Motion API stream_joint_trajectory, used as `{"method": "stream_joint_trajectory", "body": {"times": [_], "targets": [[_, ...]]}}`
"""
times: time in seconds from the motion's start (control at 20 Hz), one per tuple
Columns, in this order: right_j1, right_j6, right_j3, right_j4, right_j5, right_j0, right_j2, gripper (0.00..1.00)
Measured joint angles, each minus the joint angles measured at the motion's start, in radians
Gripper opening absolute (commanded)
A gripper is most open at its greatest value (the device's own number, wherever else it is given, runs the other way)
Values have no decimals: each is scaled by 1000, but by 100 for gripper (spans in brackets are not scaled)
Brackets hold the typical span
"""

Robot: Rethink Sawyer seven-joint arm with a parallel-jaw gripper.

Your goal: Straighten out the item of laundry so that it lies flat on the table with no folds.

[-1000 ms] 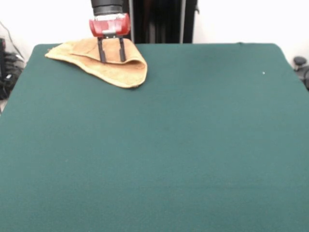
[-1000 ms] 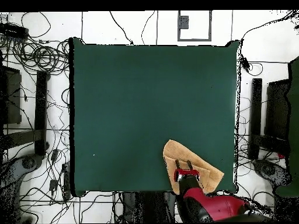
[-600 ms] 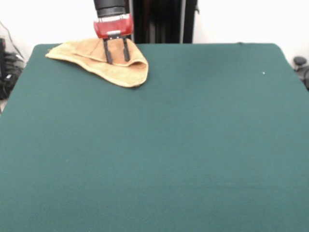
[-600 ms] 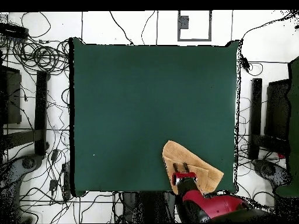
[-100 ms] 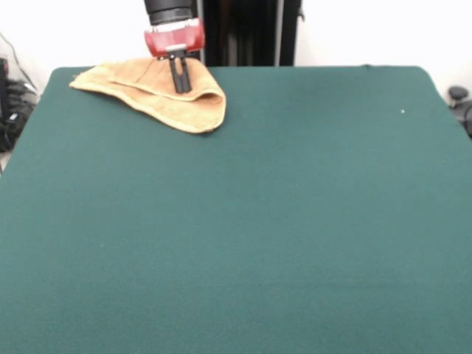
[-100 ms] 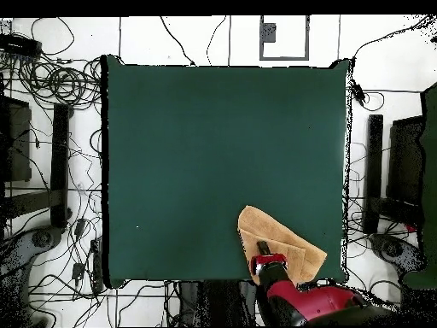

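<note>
1. Filling nearly the whole front view, the dark green worktop (image 5: 280,221) is carrying one thing only, the towel, and the job is looking barely begun: no part of the cloth is spread out yet, so all the flattening is remaining.
2. Lying at a far corner of the worktop beside its edge, the towel (image 5: 158,99) is sitting doubled over itself, an orange-tan wedge with a rounded folded edge bulging toward the worktop's middle and a thin point trailing to the corner; in the overhead view the towel (image 6: 282,243) is showing a second layer lying across the first.
3. Standing tilted over the folded cloth, the gripper (image 5: 181,85) is showing its two dark fingers drawn together, apparently pinching the upper layer of the towel, though the fabric between them is too small to confirm.
</note>
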Motion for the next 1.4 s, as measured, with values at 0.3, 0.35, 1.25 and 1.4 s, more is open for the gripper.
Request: {"method": "stream_joint_trajectory", "body": {"times": [0.3,0.35,1.25,1.4], "targets": [[-1,0,0,-3,1,8,0,0],[-7,0,0,-3,9,11,0,0],[-89,0,1,88,50,29,-1,0],[-78,0,1,90,50,29,0,0]]}}
